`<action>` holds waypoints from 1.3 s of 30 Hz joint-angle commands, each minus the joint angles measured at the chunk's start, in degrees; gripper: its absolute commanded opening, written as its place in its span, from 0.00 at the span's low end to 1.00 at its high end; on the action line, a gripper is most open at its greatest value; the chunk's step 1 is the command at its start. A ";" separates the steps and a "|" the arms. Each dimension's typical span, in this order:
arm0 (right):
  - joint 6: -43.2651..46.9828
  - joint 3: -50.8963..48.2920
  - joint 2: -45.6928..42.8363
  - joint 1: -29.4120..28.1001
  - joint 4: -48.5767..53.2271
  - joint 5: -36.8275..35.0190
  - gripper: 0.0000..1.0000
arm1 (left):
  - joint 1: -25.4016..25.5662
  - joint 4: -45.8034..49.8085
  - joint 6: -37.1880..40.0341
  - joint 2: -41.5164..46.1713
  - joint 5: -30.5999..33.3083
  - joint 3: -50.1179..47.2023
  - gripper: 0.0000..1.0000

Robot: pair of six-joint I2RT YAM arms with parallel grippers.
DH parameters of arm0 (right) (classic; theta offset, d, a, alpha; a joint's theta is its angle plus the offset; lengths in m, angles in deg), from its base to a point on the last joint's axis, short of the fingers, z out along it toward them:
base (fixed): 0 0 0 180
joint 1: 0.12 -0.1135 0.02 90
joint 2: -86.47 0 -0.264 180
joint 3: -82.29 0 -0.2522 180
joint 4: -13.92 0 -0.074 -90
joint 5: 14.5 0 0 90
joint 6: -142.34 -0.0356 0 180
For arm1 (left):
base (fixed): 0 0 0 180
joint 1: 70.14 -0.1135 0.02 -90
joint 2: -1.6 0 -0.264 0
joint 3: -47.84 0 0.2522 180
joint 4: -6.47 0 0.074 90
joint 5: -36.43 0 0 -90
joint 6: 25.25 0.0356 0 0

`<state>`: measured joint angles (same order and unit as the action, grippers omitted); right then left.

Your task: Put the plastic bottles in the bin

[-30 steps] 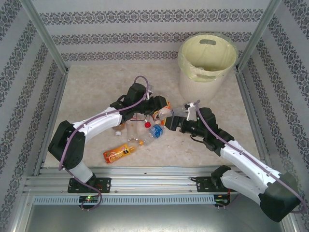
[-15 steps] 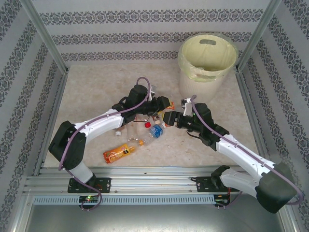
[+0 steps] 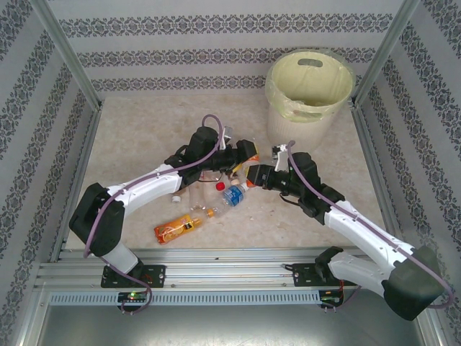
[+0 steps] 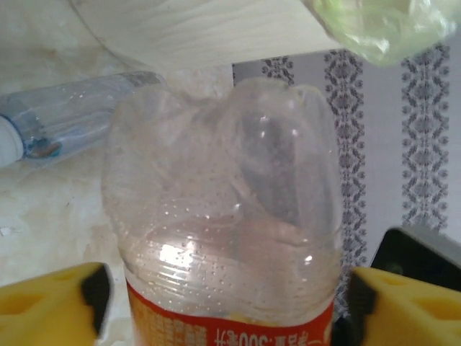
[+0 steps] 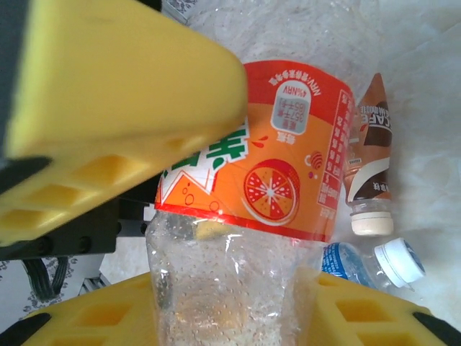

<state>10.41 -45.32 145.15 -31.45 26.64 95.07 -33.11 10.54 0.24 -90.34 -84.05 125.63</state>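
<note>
Centrally, dimpled clear bottle [image 4: 223, 216], orange label [image 5: 281, 180]

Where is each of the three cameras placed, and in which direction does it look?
Top external: above and behind the bases, looking down on the beige table, the large round white bin, the left arm and right arm.
Left wrist: on the left arm, facing along the left end effector at a clear orange-labelled plastic bottle; yellow fingers show.
Right wrist: likewise, along the right end effector.
Shared: both wrist views see that bottle.
</note>
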 commanded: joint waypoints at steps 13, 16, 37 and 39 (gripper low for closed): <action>10.92 10.65 -9.82 5.97 22.75 -6.44 0.45 | -3.44 -10.92 13.38 5.80 -11.56 5.72 1.00; 14.17 15.51 -10.16 7.66 27.72 -8.03 0.45 | -3.72 -7.93 23.01 6.56 -15.78 6.97 1.00; 27.24 62.71 23.88 25.72 41.43 -12.93 0.46 | -3.79 -8.47 44.84 11.75 -13.57 -3.76 1.00; 27.92 68.52 28.44 26.38 43.13 -13.21 0.46 | -3.81 -7.78 45.06 12.06 -12.92 -3.57 1.00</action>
<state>36.18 17.00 169.87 -5.88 67.40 82.40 -36.52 3.98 42.27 -79.96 -98.23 122.39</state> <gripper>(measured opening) 0.459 0.999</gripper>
